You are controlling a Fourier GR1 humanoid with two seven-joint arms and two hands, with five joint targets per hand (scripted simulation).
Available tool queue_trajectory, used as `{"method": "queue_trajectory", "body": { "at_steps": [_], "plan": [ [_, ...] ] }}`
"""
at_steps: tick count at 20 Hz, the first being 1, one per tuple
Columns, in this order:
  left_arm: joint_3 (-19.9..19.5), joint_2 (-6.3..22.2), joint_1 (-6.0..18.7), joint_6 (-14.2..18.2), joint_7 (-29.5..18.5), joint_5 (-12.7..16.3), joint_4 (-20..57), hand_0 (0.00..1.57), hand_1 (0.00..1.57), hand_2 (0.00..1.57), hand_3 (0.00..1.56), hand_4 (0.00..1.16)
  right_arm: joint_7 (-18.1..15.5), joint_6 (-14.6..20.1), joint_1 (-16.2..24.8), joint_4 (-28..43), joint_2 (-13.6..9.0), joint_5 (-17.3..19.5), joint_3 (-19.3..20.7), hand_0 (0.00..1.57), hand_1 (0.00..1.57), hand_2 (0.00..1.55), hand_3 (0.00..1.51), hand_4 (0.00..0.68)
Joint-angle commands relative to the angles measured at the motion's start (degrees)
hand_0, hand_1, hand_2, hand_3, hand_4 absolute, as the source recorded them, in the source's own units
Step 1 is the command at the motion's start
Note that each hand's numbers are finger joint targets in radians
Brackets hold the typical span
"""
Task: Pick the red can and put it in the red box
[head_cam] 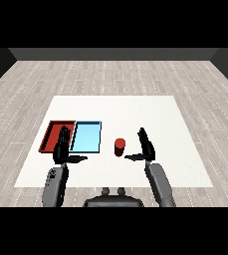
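Trays (54, 125): side by side, table's (135, 109) left part
Can (119, 147): upright on table, right of both trays

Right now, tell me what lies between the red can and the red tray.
The light blue tray lies on the table between the red can and the red tray; the left hand hovers near both trays.

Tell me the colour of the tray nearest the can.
Light blue. The light blue tray lies beside the red can, clearest in the head view.
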State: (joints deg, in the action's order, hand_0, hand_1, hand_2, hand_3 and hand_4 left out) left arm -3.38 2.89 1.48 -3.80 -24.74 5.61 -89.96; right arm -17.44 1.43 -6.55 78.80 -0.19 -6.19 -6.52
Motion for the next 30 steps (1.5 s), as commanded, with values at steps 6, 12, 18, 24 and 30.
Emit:
{"method": "queue_trajectory", "body": {
  "at_steps": [6,12,18,24,30],
  "plan": [
    [-0.3,-0.3,0.5,-0.2,0.7,0.9,-0.2,0.00,0.00,0.00,0.00,0.00,-6.5,0.4,-7.7,-14.9,0.2,-5.9,-1.6,0.00,0.00,0.00,0.00,0.000],
    [1.9,-2.5,-1.8,2.4,1.0,-1.0,-3.1,0.00,0.00,0.00,0.00,0.00,-7.6,3.5,-10.5,-19.0,0.2,-9.9,-5.1,0.00,0.00,0.00,0.00,0.000],
    [-1.3,0.9,0.8,-0.7,0.3,0.9,-0.2,0.00,0.00,0.00,0.00,0.00,-14.4,4.1,-8.2,-24.9,0.2,-11.5,-8.9,0.00,0.00,0.00,0.00,0.000],
    [1.0,-1.1,-0.7,1.3,-0.2,-1.3,-1.2,0.00,0.00,0.00,0.00,0.00,-11.7,5.0,-11.9,-24.9,0.2,-15.4,-10.3,0.00,0.00,0.00,0.00,0.000],
    [-1.8,1.1,0.7,-1.2,-2.8,0.6,3.1,0.00,0.00,0.00,0.00,0.00,-14.9,3.3,-18.7,-34.4,0.2,-19.4,-11.1,0.00,0.00,0.00,0.00,0.000]
  ]
}}
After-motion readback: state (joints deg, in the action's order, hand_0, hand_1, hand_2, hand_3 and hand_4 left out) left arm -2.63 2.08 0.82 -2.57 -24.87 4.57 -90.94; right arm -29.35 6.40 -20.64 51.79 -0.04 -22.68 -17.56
